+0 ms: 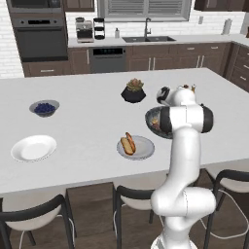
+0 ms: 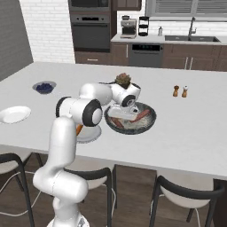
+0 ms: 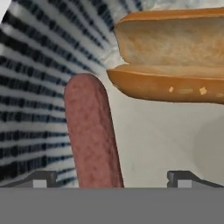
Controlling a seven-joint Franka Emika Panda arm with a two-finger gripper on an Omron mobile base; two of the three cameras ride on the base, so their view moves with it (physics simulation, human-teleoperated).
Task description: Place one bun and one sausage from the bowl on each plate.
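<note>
Dark speckled bowl (image 2: 149, 125): sausage (image 3: 92, 135) beside bun (image 3: 170, 54) inside; end effector (image 3: 111, 178) wide open above sausage, holding nothing.

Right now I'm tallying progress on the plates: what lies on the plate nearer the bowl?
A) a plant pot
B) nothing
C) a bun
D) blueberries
C: in the left base view the nearer plate carries only a bun, while the far white plate is bare.
</note>
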